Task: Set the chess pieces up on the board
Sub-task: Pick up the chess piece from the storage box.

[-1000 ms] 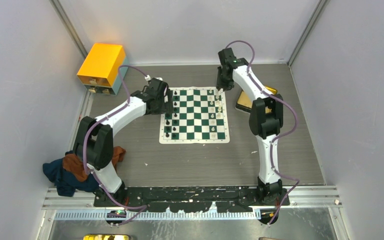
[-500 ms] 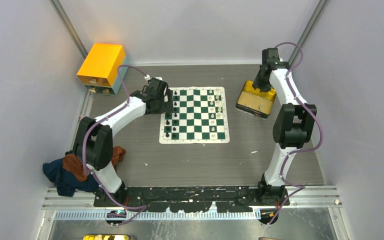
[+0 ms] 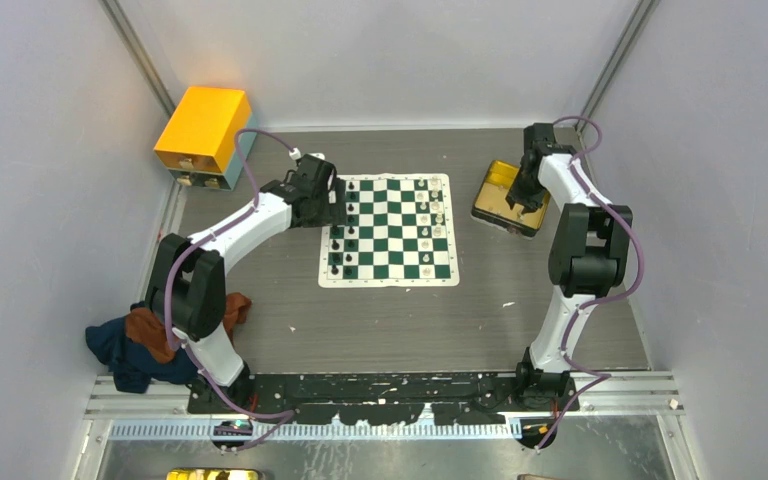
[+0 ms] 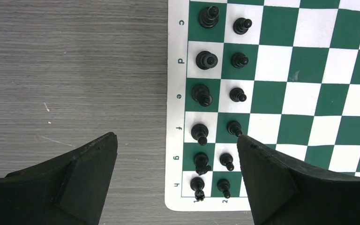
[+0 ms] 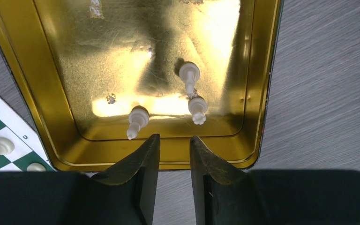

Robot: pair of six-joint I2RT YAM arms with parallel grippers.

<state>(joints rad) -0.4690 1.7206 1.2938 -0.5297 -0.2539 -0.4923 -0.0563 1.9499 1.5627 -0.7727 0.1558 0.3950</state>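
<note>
Poised over tray (image 5: pixel 23 93) with right claw (image 5: pixel 174 137) nearly together, slim gap, empty; just ahead, slightly left, nearest of three cream chess pieces (image 5: pixel 136 121) standing upright; left claw (image 4: pixel 176 137) spread wide over board (image 4: pixel 309 93)

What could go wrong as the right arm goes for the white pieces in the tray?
The white pieces in the tray stand upright, two close together; the right gripper, its fingers barely apart, may shove them or pinch both.
The left gripper hangs open over the board, one finger beside a black pawn; a careless move could topple it.
</note>
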